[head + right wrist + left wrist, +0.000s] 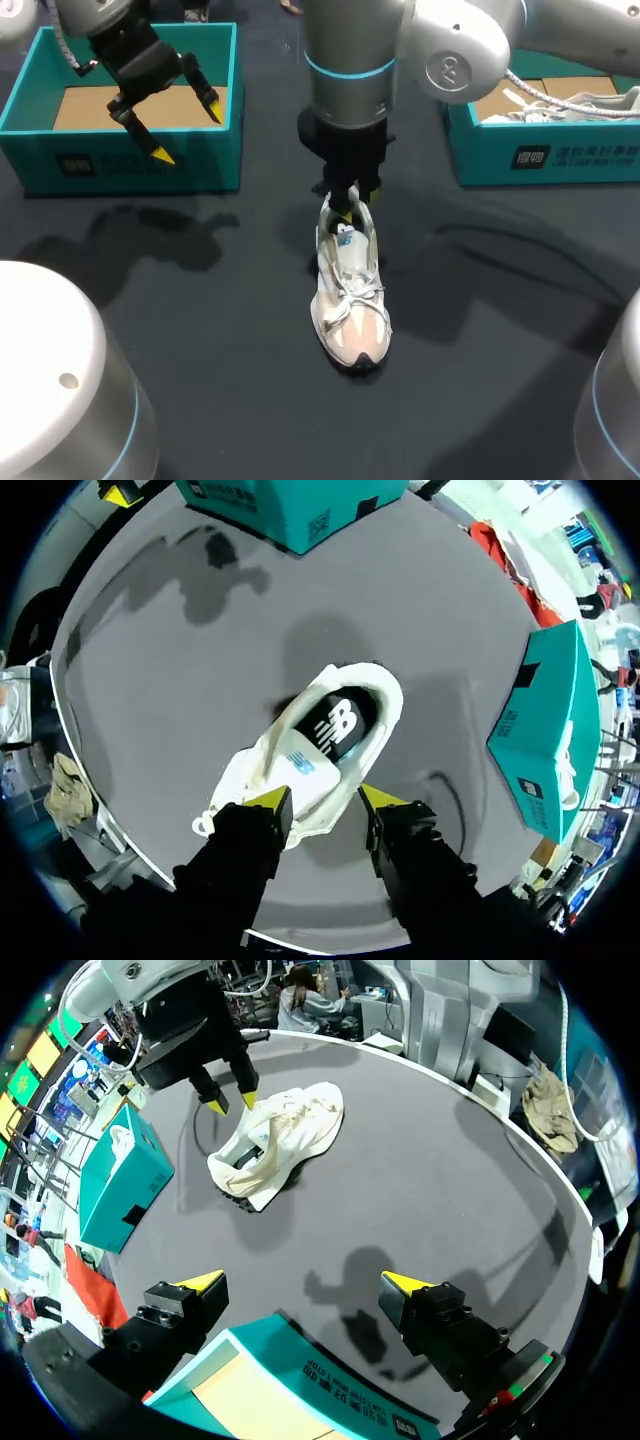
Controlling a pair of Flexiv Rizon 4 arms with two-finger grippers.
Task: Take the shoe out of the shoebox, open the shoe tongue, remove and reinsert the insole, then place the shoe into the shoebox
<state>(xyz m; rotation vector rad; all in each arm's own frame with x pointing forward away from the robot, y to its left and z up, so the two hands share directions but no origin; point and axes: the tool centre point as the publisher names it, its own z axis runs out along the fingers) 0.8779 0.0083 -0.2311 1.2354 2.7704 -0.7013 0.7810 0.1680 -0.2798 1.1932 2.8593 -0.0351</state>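
A white and pink shoe (pixel 350 290) stands upright mid-table, its toe toward the front edge. My right arm reaches in to the middle, and its gripper (pixel 345 205) hangs over the shoe's heel end. In the right wrist view the gripper (pixel 323 798) is open, its fingers astride the side wall of the shoe (pixel 300 770); the black insole (pixel 335 725) lies inside. My left gripper (pixel 187 130) hangs wide open and empty above the left shoebox (pixel 120 160). The left wrist view shows that gripper (pixel 302 1282) over the box (pixel 300 1380), with the shoe (pixel 285 1135) and my right gripper (pixel 228 1095) farther off.
The left teal shoebox holds only its brown cardboard floor. A second teal shoebox (pixel 560 150) at the back right holds another white shoe (pixel 570 105). Dark bare tabletop surrounds the shoe on all sides.
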